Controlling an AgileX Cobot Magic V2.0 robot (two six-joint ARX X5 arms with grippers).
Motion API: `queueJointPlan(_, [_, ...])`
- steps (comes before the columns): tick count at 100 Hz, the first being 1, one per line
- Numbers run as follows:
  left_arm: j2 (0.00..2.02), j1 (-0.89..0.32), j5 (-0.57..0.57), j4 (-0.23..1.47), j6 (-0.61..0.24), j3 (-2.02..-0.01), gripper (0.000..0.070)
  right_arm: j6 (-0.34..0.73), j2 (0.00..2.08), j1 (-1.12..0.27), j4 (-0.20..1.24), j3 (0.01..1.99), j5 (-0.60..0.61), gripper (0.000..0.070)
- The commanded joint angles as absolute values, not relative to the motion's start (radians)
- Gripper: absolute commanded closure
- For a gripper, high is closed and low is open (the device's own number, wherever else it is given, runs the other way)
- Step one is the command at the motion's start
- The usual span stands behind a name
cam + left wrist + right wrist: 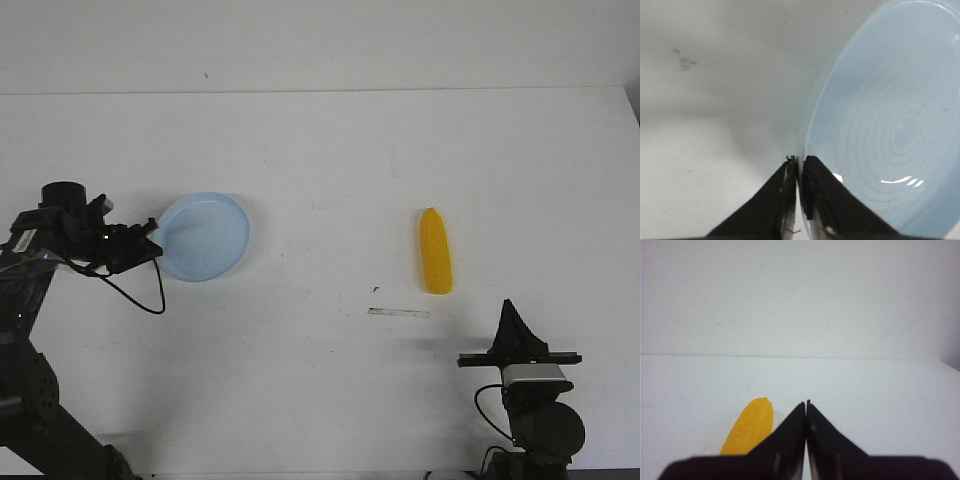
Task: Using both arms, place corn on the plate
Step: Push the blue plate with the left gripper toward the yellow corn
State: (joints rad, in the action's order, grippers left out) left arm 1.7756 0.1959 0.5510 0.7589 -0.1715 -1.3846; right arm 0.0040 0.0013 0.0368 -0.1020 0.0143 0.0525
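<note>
The pale blue plate is held just above the white table at the left of the front view. My left gripper is shut on the plate's left rim, with one finger inside the rim and one outside. The yellow corn lies lengthwise on the table right of centre, apart from both arms. Near the front edge my right gripper points away from me, shut and empty, just right of the corn and short of it.
A thin pale strip and a small dark speck lie on the table left of the corn's near end. A black cable loops from the left arm beside the plate.
</note>
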Motion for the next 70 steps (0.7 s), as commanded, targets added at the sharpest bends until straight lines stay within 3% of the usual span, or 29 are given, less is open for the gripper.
queueJointPlan(1, [1.791, 0.150, 0.562, 0.757, -0.178, -1.399, 0.0699, 0.003, 0.001, 0.039, -0.111, 0.013, 0.052, 0.0699])
queueJointPlan(27, [1.792, -0.095, 0.548, 0.672, -0.311, -1.399, 0.0699, 0.003, 0.001, 0.039, -0.111, 0.013, 0.052, 0.0699])
queueJointPlan(38, [1.796, -0.185, 0.491, 0.644, -0.363, -1.399, 0.0699, 0.003, 0.001, 0.039, -0.111, 0.013, 0.052, 0.0699])
queueJointPlan(51, [1.801, -0.281, 0.421, 0.637, -0.379, -1.399, 0.0699, 0.003, 0.001, 0.039, -0.111, 0.013, 0.052, 0.0699])
queueJointPlan(70, [1.813, -0.357, 0.414, 0.608, -0.416, -1.399, 0.0699, 0.003, 0.001, 0.039, -0.111, 0.013, 0.052, 0.0699])
